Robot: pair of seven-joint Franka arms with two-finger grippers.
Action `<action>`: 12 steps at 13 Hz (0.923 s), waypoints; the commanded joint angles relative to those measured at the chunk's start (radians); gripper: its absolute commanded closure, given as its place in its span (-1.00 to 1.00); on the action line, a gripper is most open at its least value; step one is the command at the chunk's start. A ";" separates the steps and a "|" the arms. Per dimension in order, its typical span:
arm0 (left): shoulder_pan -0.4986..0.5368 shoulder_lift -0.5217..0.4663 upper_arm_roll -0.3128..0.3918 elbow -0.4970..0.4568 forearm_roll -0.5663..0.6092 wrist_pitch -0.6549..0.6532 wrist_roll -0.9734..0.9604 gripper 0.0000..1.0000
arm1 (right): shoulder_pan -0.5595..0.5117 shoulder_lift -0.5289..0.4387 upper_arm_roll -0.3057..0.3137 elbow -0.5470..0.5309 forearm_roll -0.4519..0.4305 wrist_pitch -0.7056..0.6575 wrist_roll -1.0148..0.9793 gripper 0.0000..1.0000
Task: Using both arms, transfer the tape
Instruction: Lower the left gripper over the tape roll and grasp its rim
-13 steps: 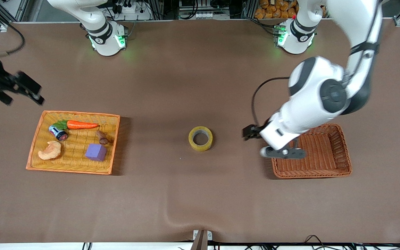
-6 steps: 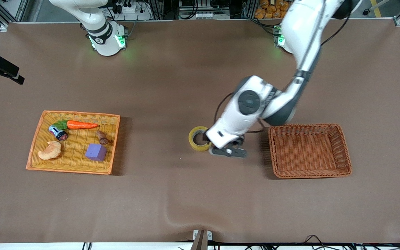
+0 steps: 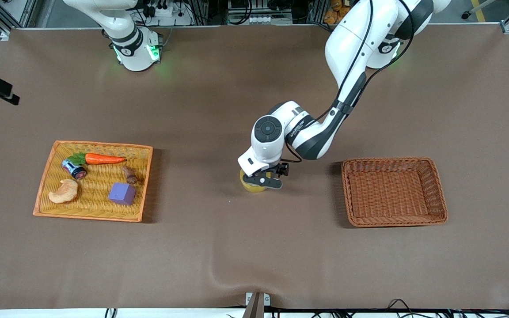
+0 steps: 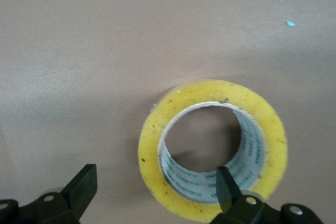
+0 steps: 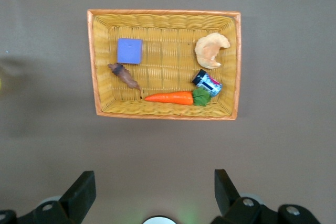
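The tape (image 3: 253, 186) lies flat mid-worktop, between the two baskets. The left end effector (image 3: 262, 181) hangs over it, released, one finger (image 4: 227, 184) above the core; next it should clench on the wall. The right end effector (image 5: 152, 195), also released, waits high above the yellow basket (image 5: 164, 114).

two white jointed robot arms with dark grey joint caps and black rings at their bases, where green lights glow. a thin black cable runs along the left arm (image 3: 347, 53) to its black gripper (image 3: 263, 181). the right arm (image 3: 117, 26) shows one dark band.
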 commanded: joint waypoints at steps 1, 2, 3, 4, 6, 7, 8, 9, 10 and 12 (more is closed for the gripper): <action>0.002 0.003 0.003 0.020 0.027 -0.004 0.001 -1.00 | -0.002 -0.022 -0.003 0.002 -0.011 -0.007 -0.028 -1.00; 0.000 0.005 0.003 0.020 0.026 -0.004 0.001 -1.00 | 0.001 -0.019 -0.007 0.008 -0.011 -0.009 -0.025 -1.00; 0.000 0.014 0.003 0.020 0.023 -0.004 -0.012 -1.00 | 0.004 -0.016 -0.007 0.008 -0.002 -0.003 -0.030 -1.00; -0.006 0.026 0.003 0.020 0.014 -0.004 -0.016 -1.00 | 0.009 -0.016 -0.007 0.010 -0.002 0.004 -0.028 -1.00; -0.006 0.037 0.003 0.020 0.010 -0.004 -0.016 -1.00 | 0.015 -0.018 -0.003 0.010 0.004 0.007 -0.027 -1.00; -0.008 0.037 0.003 0.020 0.010 -0.004 -0.016 -1.00 | 0.015 -0.018 -0.003 0.010 0.003 0.013 -0.026 -1.00; -0.008 0.037 0.003 0.020 0.013 -0.004 -0.015 -1.00 | 0.015 -0.018 0.001 0.022 -0.002 0.017 -0.023 -1.00; -0.018 0.046 0.003 0.020 0.023 -0.003 -0.015 -0.63 | 0.015 -0.016 0.003 0.034 -0.003 0.017 -0.025 -1.00; -0.046 0.052 0.005 0.021 0.027 0.000 -0.010 -0.04 | 0.015 -0.016 0.003 0.036 -0.002 0.017 -0.020 -1.00; -0.057 0.062 0.008 0.020 0.116 0.037 0.007 0.66 | 0.032 -0.003 0.001 0.037 -0.014 0.019 -0.022 -1.00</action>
